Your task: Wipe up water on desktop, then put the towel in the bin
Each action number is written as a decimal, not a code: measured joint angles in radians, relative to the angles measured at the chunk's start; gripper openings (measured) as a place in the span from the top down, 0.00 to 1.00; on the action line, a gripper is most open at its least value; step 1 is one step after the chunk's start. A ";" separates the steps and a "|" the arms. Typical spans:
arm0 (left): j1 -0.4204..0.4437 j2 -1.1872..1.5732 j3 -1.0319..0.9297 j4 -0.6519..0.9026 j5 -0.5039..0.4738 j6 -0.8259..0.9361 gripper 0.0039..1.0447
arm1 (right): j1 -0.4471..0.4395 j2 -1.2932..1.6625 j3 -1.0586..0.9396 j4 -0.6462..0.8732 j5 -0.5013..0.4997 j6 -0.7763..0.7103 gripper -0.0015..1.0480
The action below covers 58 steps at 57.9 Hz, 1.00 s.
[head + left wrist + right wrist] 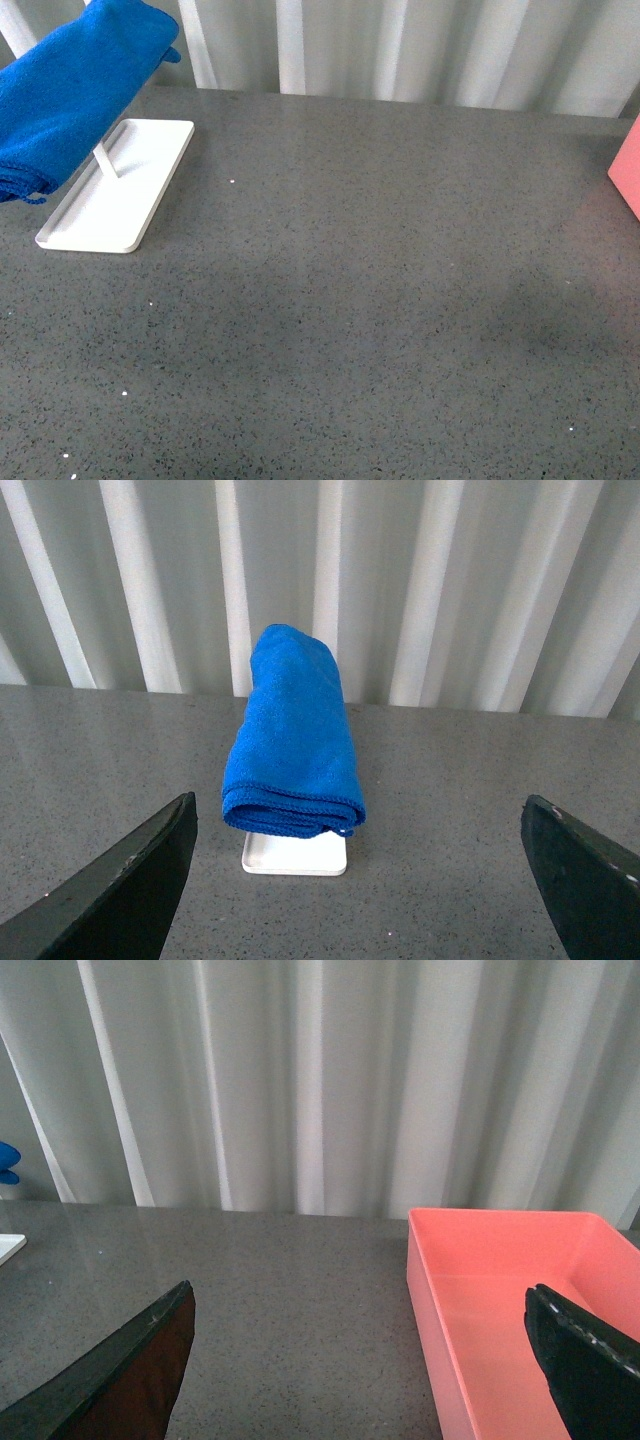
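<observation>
The blue towel [70,90] hangs folded over a rod above the white tray [120,190] at the far left of the dark grey desktop [360,300]. It also shows in the left wrist view [295,740], ahead of my open left gripper [370,880], well apart from it. The pink bin [628,170] shows only a corner at the right edge of the front view. In the right wrist view the bin [500,1300] lies open and empty, with my open right gripper [360,1360] near its side wall. No water is clearly visible. Neither arm shows in the front view.
A white pleated curtain [400,50] runs along the desktop's far edge. A white rod [105,160] stands up from the tray and bears the towel. A few small bright specks [232,181] dot the desktop.
</observation>
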 joint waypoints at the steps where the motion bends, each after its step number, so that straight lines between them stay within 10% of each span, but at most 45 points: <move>1: 0.000 0.000 0.000 0.000 0.000 0.000 0.06 | 0.000 0.000 0.000 0.000 0.000 0.000 0.07; 58: 0.000 0.000 0.000 0.000 0.000 0.000 0.06 | 0.000 0.000 0.000 0.000 0.000 0.000 0.07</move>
